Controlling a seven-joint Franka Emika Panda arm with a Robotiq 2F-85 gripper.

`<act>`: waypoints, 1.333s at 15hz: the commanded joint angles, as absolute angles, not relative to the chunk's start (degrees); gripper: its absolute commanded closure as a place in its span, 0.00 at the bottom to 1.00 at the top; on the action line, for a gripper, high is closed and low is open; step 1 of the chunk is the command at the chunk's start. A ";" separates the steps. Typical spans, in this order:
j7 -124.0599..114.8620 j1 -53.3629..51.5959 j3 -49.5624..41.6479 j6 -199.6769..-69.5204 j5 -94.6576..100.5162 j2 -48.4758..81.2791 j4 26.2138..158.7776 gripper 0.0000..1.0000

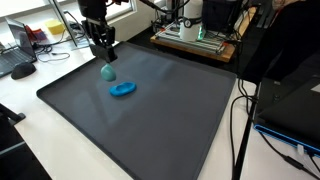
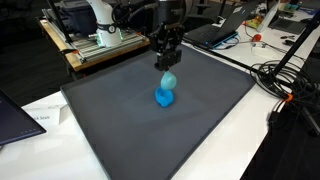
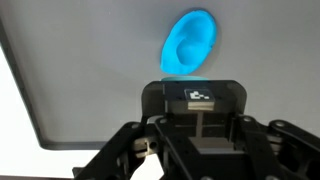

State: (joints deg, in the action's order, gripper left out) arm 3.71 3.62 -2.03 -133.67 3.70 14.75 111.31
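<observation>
**Jaws clenched on a pale teal lump above the mat**

The gripper [image 1: 104, 58] hangs over the far part of a dark grey mat [image 1: 150, 130]. Its jaws are narrowed and clenched on the top of a pale teal lump [image 1: 107, 72], which hangs just below the fingertips in both exterior views. The lump is rounded, a little like a drop, with a smooth and matt surface.

Just beside it, nearer to the middle of the mat, lies a blue oval piece [image 1: 123, 89]. It is flat and low, of a stronger blue, and it looks like plastic. In an exterior view the lump [image 2: 168, 80] stands right above this piece [image 2: 165, 97], and I cannot tell whether the two touch.

In the wrist view a blue oval shape [image 3: 190, 42] with a lighter cyan middle shows beyond the black housing. I cannot tell whether it is the lump or the piece. A small white mark [image 3: 203, 97] on the housing is too blurred to read.

The mat is smooth and rectangular, and it lies on a white tabletop [image 1: 30, 130].
</observation>
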 commanded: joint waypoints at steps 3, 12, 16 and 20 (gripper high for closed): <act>1.23 2.48 -2.45 -137.70 5.02 14.98 114.81 0.78; 0.38 1.23 -2.93 -142.35 7.07 19.02 115.01 0.78; 1.88 1.61 -2.50 -141.45 6.46 20.11 114.49 0.78; 4.34 2.35 -2.15 -141.41 5.80 21.44 113.99 0.78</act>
State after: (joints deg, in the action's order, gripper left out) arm 2.42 1.98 -2.09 -141.57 5.41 19.94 114.53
